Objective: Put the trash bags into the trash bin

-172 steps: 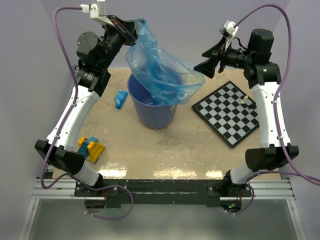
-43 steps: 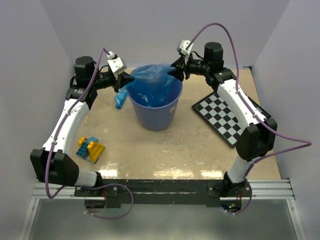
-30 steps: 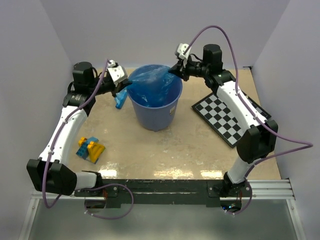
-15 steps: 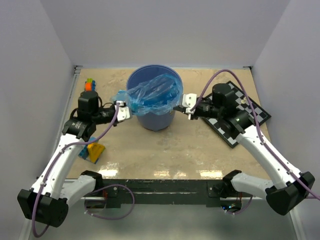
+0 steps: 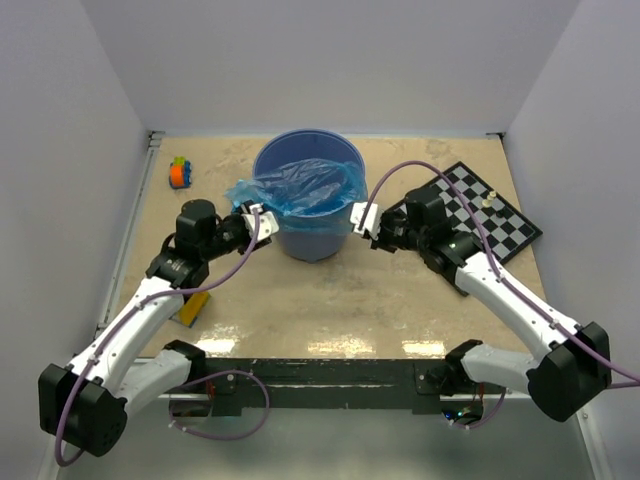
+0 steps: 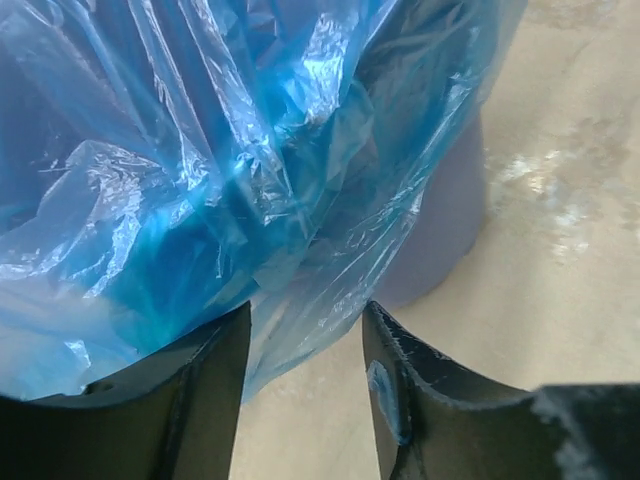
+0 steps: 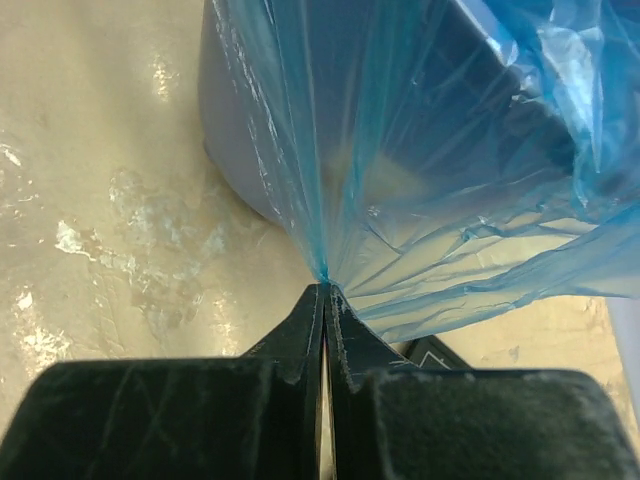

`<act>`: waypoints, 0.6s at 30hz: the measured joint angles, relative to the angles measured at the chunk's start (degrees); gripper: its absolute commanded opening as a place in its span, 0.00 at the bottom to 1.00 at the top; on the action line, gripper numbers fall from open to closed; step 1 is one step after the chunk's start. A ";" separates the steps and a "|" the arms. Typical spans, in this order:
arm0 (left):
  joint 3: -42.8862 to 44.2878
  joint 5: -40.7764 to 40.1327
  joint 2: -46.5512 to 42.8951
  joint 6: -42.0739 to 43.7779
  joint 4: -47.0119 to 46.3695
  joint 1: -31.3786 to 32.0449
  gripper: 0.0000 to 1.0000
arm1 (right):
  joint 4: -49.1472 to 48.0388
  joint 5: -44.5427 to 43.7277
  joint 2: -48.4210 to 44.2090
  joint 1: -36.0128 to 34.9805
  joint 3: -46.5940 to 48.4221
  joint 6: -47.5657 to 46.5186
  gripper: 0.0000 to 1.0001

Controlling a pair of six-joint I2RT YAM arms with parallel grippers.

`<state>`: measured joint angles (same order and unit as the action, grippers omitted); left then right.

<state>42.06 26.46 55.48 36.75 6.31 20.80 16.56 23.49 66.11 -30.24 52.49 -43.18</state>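
The crinkly, translucent bright-blue plastic bag (image 6: 200, 170) fills the upper left, draped down the wall of the darker blue round plastic bucket (image 6: 445, 235). The left hand (image 6: 305, 318) is parted, its black fingers (image 6: 175, 400) flanking the film's lowest fold, perhaps brushing it. Mottled beige table (image 6: 570, 200) shows at right.

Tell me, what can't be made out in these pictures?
1. Top view: the inside of the trash bin, covered by the trash bag.
2. Top view: the yellow block, mostly under the left arm.
3. Top view: the small piece on the chessboard, too small to name.
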 measured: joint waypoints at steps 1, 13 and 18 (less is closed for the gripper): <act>0.68 -0.24 -0.02 -0.28 1.31 -0.02 0.57 | 0.26 -0.28 0.17 0.04 0.35 0.26 0.09; 18.73 2.29 -12.15 -5.14 31.32 -2.14 0.64 | 15.58 -1.77 -8.02 0.59 21.27 6.58 0.62; 21.70 0.59 -9.66 -9.77 29.11 -3.02 0.67 | 12.26 -1.51 -4.96 0.70 26.40 12.92 0.64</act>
<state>63.77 27.05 45.82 26.98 35.42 17.78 28.82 21.98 61.14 -29.54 78.89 -30.26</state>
